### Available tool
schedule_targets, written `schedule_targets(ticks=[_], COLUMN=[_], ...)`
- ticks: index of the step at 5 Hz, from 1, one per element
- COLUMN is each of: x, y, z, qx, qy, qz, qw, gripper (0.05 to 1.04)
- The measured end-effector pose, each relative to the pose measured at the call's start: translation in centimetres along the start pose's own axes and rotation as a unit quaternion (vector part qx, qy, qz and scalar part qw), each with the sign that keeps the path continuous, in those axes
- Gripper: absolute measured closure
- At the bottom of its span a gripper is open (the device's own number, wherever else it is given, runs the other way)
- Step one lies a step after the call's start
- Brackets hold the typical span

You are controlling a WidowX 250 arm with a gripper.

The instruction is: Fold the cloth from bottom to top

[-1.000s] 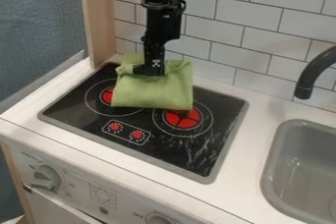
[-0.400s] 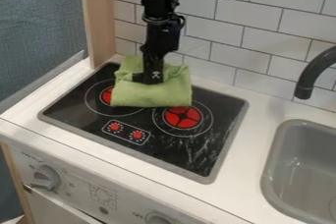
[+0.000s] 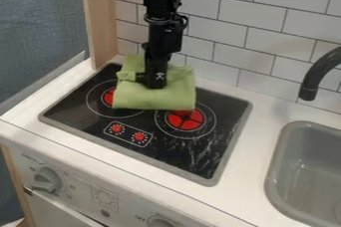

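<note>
Jaws, green cloth [image 3: 153, 100] beneath.

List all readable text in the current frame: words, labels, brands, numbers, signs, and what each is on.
"OFF": white front panel, beside the lower knob.
Small print above the upper knob, same panel: too blurred to read.
Small marks right of that knob: too small to read.
White mark on the claw: too small to make out.
Green cloth: no text seen.
</note>
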State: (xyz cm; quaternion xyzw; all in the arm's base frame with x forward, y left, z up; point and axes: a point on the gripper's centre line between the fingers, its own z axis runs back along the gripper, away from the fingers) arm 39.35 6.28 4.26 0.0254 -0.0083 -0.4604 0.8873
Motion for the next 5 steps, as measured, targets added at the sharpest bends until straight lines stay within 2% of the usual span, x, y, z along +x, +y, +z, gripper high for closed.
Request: schedule_targets(ticks=[1, 2, 3, 4, 5], x=[-0.4, -1.2, -1.0, -1.2, -1.3], y=[0.2, 0.4, 0.1, -0.4, -0.4], z=[0.9, 2.5, 5.2, 6.9, 7.1], qx=[0.003, 0.011, 0.028, 0.040, 0.041], qy=[-0.015, -0.030, -0.053, -0.065, -0.065], qz=[0.012, 0.027, 0.031, 0.027, 0.026], qw=[0.9998, 0.9991, 0.9977, 0.9967, 0.9967], gripper=[0.061, 0.077, 0.085, 0.085, 0.085])
